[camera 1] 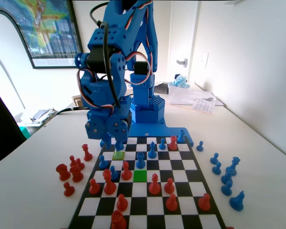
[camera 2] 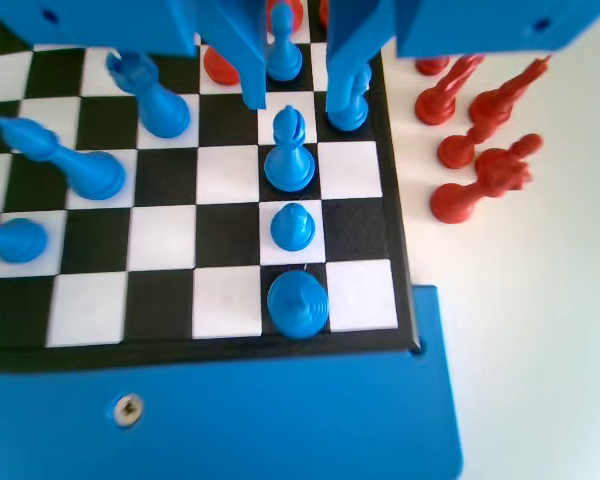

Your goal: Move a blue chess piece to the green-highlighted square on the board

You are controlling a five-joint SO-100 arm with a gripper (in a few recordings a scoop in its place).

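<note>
We find green-highlighted square vacant, transfer outstanding; gripper open, empty, above blue chess piece, upper centre.

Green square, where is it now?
Fixed view: the green square sits mid-board, just in front of a blue piece, with a red piece to its right.

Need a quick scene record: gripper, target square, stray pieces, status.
gripper: low over the board at the arm's end, jaws apart
between jaws: small blue piece; cannot tell if touching
green square: bare, mid-board
olive square: bare, just below the gripper in the fixed view
off board, fixed view: red pieces at left, blue pieces at right
status: no piece on green yet
</note>
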